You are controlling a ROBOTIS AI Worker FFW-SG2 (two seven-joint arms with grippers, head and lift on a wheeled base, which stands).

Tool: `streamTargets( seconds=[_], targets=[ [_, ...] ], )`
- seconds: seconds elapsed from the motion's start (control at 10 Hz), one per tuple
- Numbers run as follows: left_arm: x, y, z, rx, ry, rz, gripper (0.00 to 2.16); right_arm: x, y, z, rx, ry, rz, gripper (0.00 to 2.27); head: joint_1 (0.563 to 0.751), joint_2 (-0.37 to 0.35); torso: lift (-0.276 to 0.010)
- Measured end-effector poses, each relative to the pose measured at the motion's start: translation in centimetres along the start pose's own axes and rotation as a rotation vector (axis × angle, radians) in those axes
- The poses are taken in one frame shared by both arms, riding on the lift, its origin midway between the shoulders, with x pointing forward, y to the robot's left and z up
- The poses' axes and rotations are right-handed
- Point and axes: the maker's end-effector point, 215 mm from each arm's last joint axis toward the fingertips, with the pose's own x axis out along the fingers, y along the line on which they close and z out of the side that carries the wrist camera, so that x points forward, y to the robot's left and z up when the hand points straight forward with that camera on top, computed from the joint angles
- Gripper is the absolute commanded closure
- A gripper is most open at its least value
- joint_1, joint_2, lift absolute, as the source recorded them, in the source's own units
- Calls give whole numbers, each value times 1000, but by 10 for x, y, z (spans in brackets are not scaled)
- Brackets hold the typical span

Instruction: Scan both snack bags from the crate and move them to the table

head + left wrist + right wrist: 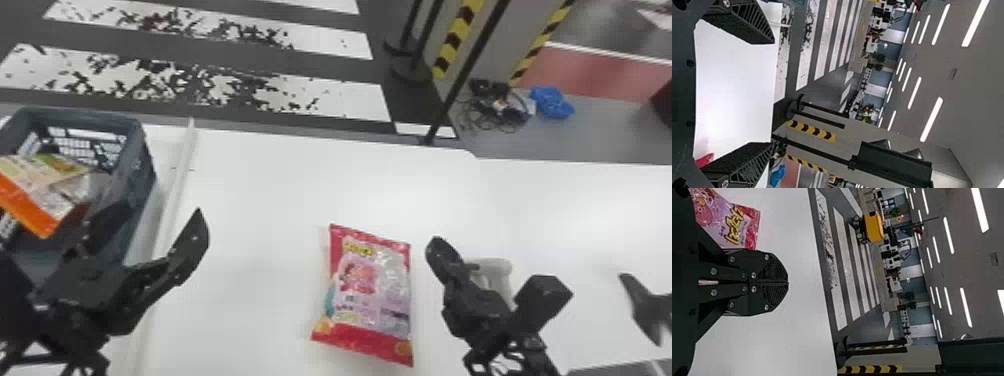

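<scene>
My left gripper [159,214] is at the crate's [142,150] right side; in the left wrist view the left gripper [772,93] stands open, nothing between its fingers. An orange-edged snack bag [35,200] lies tilted in the crate. The pink and red snack bag [370,295] lies flat on the white table, between the two arms; its red corner [704,159] shows in the left wrist view. Right of that bag is my right gripper [440,250]. In the right wrist view the right gripper [788,282] is shut with nothing held, beside the pink bag [723,221].
A pale, rounded object [495,272] is partly hidden behind the right arm. A dark pointed object [650,310] is at the far right. A raised strip [175,190] runs along the table beside the crate. Beyond the table's back edge stand black posts [465,75].
</scene>
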Motion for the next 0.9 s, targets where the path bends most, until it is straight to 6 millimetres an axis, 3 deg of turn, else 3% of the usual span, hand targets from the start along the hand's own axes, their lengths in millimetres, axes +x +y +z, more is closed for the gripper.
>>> streamTargets(
  seconds=[0.1, 0.3, 0.6, 0.9],
  targets=[
    [0, 1, -8, 0, 7, 1, 70, -3, 4, -8, 11, 15, 8, 2246, 695, -250, -87],
    [-1, 6, -17, 8, 13, 10, 70, -7, 33, -30, 44, 52, 55, 2246, 695, -206, -87],
    [-3, 9, -12, 16, -18, 13, 70, -16, 76, -64, 57, 110, 118, 2246, 695, -131, -87],
    [-6, 9, -6, 18, -46, 11, 70, -30, 82, -80, 52, 115, 128, 2246, 695, -116, -87]
  ],
)
